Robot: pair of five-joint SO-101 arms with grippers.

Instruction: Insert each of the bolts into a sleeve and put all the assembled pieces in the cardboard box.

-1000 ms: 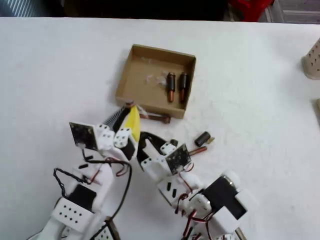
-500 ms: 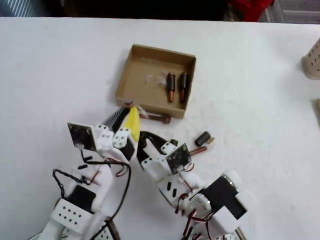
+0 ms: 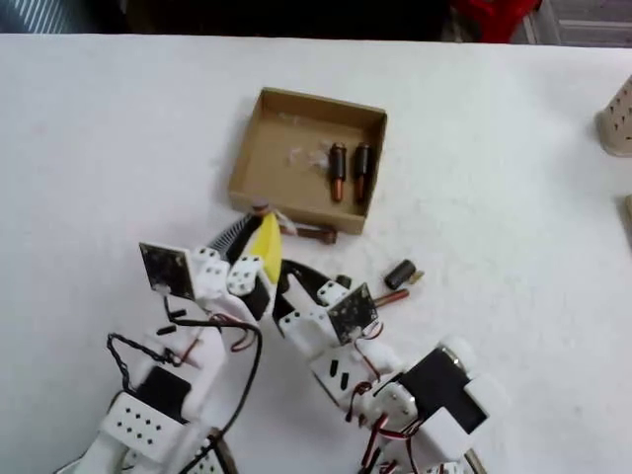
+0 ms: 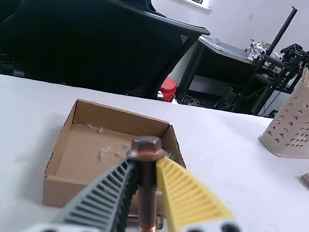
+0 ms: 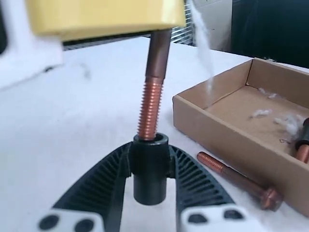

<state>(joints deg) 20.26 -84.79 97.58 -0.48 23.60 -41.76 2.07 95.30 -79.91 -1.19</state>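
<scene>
Your bolt point(image 5: 150, 96), likely stiff, slick metal, stands tip-down in the sleeve point(image 5: 150, 176) mouth; the left gripper point(image 4: 145, 166) pinches its shank under the head, the right gripper point(image 5: 150, 154) clamps the sleeve, near the cardboard box point(image 3: 296, 107); keep firm hold there.

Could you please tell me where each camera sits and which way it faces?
High view: fixed above the table, looking down on the cardboard box; both arms show.
Left wrist view: on the left arm, facing the box past the left gripper, shut on an upright bolt.
Right wrist view: on the right arm, low, facing the right gripper, shut on a sleeve.
Shared: both wrist views show that bolt and the box.
</scene>
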